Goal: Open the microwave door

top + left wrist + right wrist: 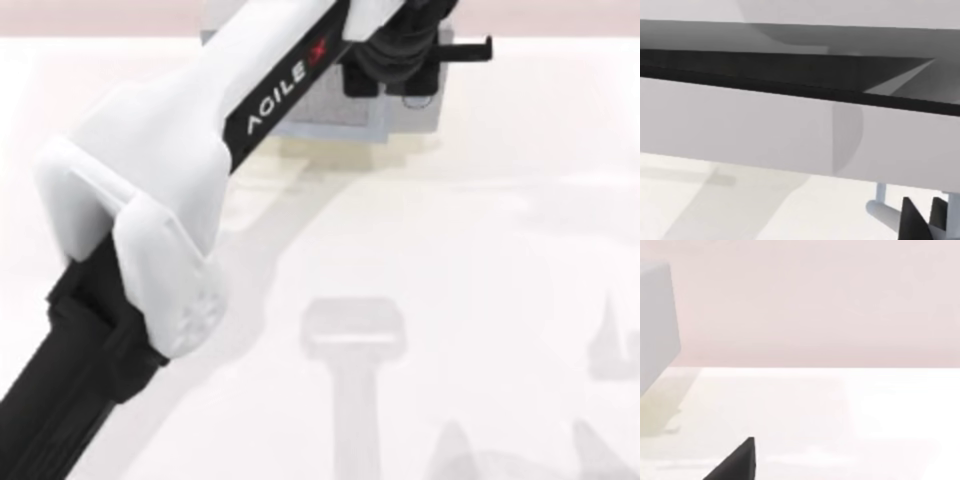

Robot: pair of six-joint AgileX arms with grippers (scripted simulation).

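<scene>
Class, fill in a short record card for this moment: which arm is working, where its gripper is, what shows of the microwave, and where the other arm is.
Working arm: left arm, stretched across the table to its far edge
Left gripper: at the microwave, over its front
Microwave: light grey box at the far edge, mostly hidden under the arm
Microwave interior: a dark gap shows in the left wrist view
Right gripper: away from the microwave, only a dark tip shows in its wrist view
</scene>
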